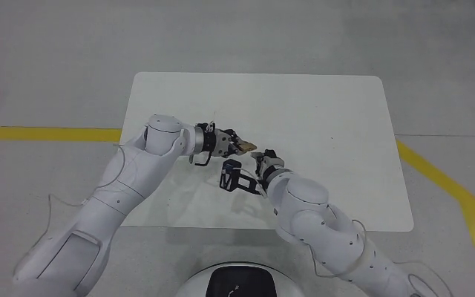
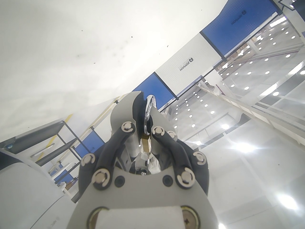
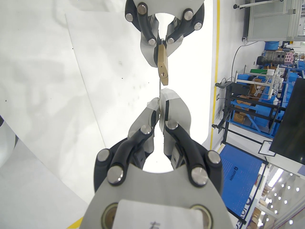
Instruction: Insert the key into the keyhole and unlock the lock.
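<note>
I had both arms meeting over the near middle of the white table [image 1: 334,111]. The left gripper [image 1: 234,141] had its fingers clamped on the lock [image 1: 246,145], a small brass padlock with a flat, rectangular body and rounded corners.

In the left wrist view, the left gripper [image 2: 145,107] pinched the chrome shackle [image 2: 149,109] between its pads. A sliver of the brass body showed in the gap behind.

In the right wrist view, the lock [image 3: 163,64] stuck out past the left gripper [image 3: 161,48] and was tilted a little. Its end face was turned toward the right arm, and the keyhole [image 3: 162,74] showed there as a small dark slot in a pale ring.

The right gripper [image 3: 159,104] was closed tight on the key [image 3: 158,88], which I saw edge-on as a thin silver blade pointing at the lock. Its tip reached the lock's end face just beside the keyhole, but I could not tell whether it had entered. From above, the right gripper [image 1: 260,158] sat just beside the lock.
</note>
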